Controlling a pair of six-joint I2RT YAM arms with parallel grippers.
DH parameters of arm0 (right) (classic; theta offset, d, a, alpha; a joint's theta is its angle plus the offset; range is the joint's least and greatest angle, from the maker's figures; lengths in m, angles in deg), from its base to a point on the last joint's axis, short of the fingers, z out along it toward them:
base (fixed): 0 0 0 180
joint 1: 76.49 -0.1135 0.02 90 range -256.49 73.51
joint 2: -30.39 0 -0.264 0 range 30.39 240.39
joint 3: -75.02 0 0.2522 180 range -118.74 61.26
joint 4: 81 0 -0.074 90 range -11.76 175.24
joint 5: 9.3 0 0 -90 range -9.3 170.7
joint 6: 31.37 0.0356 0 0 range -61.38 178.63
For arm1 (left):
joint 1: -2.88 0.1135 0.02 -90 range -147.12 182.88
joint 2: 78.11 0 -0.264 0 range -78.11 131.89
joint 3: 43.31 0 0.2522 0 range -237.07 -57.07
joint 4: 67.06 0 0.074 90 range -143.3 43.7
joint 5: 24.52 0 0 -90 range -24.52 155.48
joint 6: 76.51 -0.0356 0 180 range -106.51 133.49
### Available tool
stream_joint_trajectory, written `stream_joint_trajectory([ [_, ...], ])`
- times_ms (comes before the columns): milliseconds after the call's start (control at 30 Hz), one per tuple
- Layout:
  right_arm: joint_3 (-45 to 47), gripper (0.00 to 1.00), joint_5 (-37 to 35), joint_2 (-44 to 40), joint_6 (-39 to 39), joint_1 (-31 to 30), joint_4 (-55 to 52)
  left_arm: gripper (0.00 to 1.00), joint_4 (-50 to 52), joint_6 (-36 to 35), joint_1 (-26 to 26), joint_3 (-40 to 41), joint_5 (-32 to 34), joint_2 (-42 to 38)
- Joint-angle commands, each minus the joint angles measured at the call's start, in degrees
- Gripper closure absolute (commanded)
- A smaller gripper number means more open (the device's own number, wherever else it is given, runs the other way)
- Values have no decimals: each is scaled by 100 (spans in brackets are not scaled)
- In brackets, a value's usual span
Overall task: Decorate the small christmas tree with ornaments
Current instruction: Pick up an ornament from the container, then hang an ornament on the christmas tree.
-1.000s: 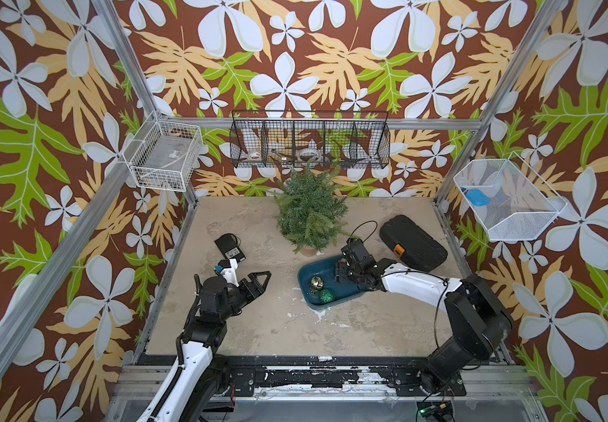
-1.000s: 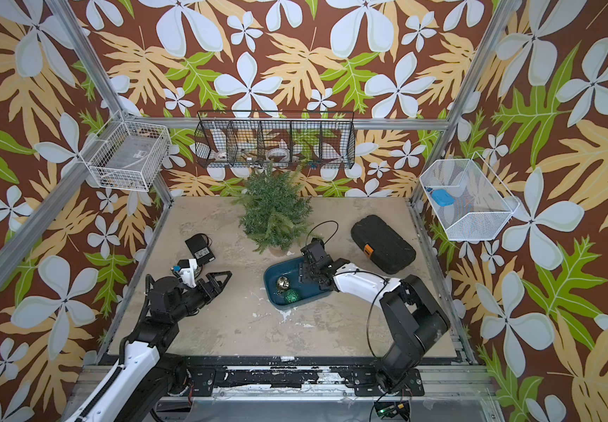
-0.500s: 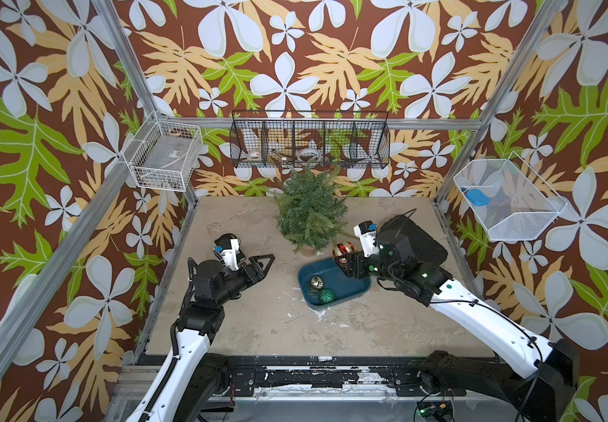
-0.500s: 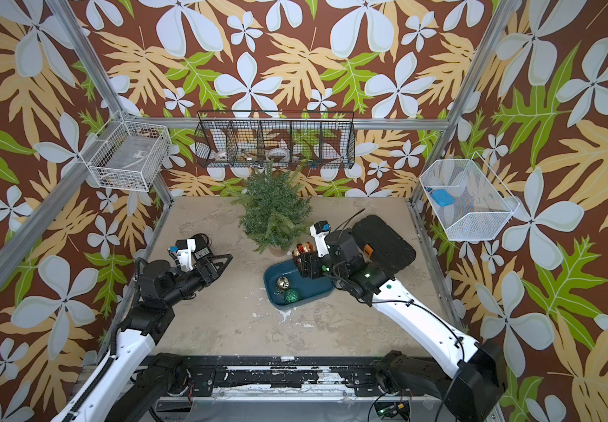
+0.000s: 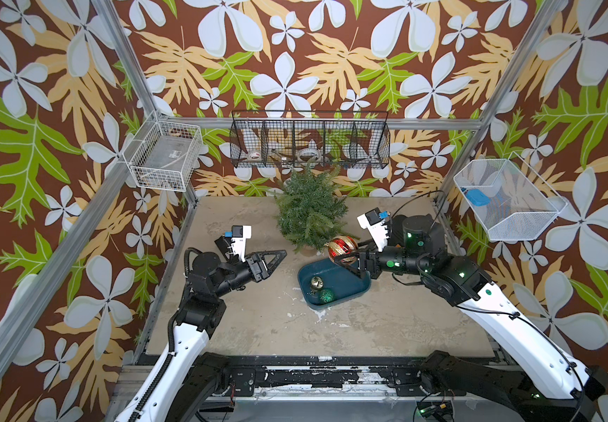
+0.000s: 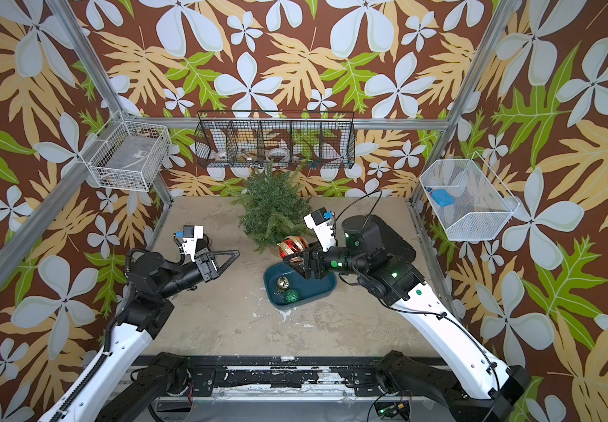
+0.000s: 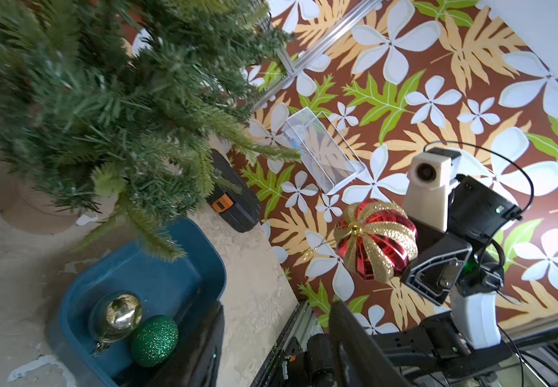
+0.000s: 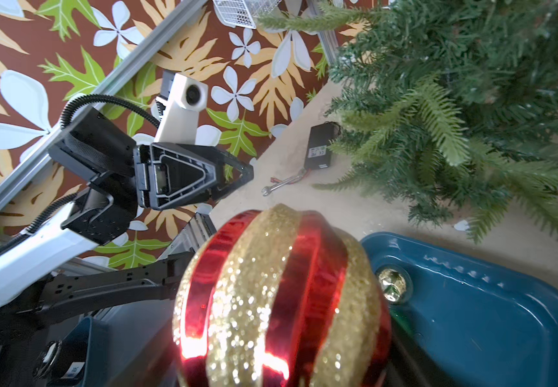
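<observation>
The bushy dark-green artificial christmas tree (image 5: 310, 213) stands on its tan base at the upper centre of both top views, at the back of the mottled beige counter (image 5: 269, 329). Just below and right of its lowest branches, the large glittery red-and-gold striped bauble (image 5: 342, 247) is clamped in the right end effector (image 5: 348, 257), raised above the far rim of the dark-blue plastic tub (image 5: 359, 288); the right wrist view shows the ball (image 8: 281, 298) filling the lower centre of the frame. Inside the tub lie the smaller shiny gold ball (image 5: 316, 282) and, touching it, the smaller glittery green ball (image 5: 326, 296), both at the tub's near-left end. The left end effector (image 5: 277, 257) hangs above bare counter at centre left, well apart from the tub, pointing toward the tree; its fingers stand partly apart and hold nothing. A black case with an orange latch (image 7: 234, 204) lies beyond the tub.
</observation>
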Motion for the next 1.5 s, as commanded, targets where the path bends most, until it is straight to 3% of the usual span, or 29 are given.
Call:
stream_joint_trajectory([
  [0,-193,26,372,29,-68,0,-159,47,-981,412,-179,215,-75,-48],
  [167,-253,26,584,59,14,-5,-152,47,-1606,522,-480,408,213,-44],
  [267,-293,26,654,74,24,-4,-150,56,-1879,531,-744,387,335,55],
  [367,-320,26,748,92,41,-4,-117,59,-2303,696,-976,432,391,173],
  [700,-339,26,1079,49,180,0,49,48,-2927,608,-1729,339,692,726],
  [967,-334,26,1188,13,255,-4,104,50,-3348,602,-2118,312,657,952],
  [1400,-326,27,1305,-4,332,-5,209,84,-3419,559,-2221,318,692,1042],
  [1467,-325,27,1323,-5,332,-5,207,79,-3419,567,-2226,328,709,1070],
])
